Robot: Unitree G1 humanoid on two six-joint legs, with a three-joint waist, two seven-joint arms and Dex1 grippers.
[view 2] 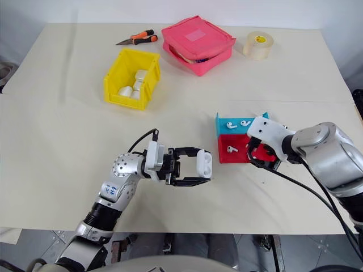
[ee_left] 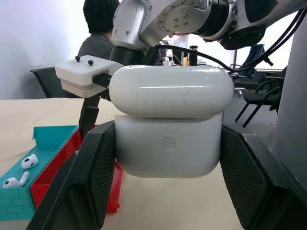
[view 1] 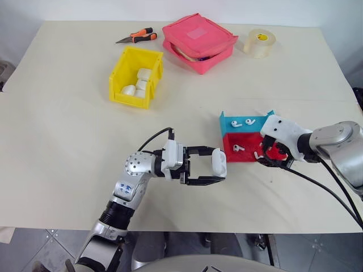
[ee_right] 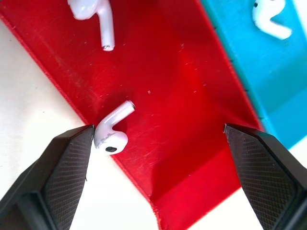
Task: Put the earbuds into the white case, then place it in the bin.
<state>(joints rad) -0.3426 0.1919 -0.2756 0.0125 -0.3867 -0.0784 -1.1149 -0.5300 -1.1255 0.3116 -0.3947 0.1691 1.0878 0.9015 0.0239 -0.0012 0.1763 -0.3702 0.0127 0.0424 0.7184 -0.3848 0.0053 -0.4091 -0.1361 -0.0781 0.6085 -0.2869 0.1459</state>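
Observation:
My left gripper (view 1: 218,166) is shut on the white case (view 1: 219,162), holding it above the table with its fingers pointing toward the trays. In the left wrist view the case (ee_left: 168,120) sits between both pads, a seam showing between lid and body. My right gripper (ee_right: 158,128) stands open, pointing down over the red tray (view 1: 247,153). One earbud (ee_right: 111,133) lies at the tray's edge beside one finger (ee_right: 67,163); another earbud (ee_right: 93,17) lies further in. Two earbuds (view 1: 236,123) lie in the blue tray (view 1: 262,120). The yellow bin (view 1: 129,101) stands at the back left.
The bin holds several white cases (view 1: 142,82). Behind it lie orange-handled pliers (view 1: 139,37), a pink zip pouch (view 1: 198,39) and a roll of tape (view 1: 260,42). A person (ee_left: 98,28) sits beyond the table in the left wrist view.

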